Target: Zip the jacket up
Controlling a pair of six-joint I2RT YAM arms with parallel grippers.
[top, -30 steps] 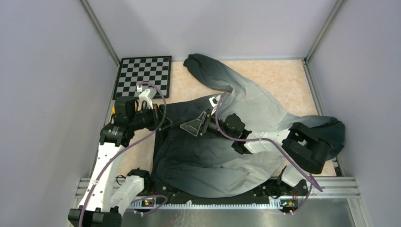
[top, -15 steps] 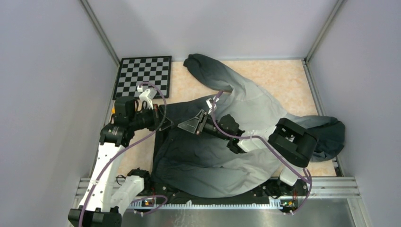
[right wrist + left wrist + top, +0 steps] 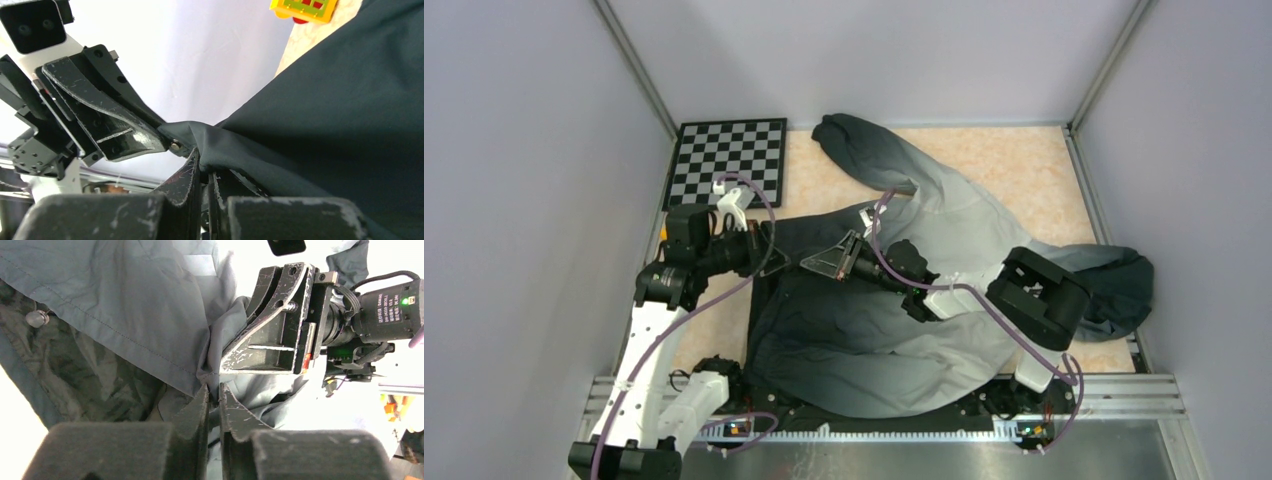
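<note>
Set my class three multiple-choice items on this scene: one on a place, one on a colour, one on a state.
1. The checkerboard lies: A at the far left corner of the table; B at its near right corner; C at its middle.
2. The jacket is: A red; B charcoal fading to light grey; C yellow.
3. The left gripper and right gripper are: A wide open; B shut on the jacket; C lifted clear of it.
Answers: 1 A, it sits at the back left. 2 B, dark at one end, pale mid-body. 3 B, each wrist view shows fabric pinched tight.
</note>
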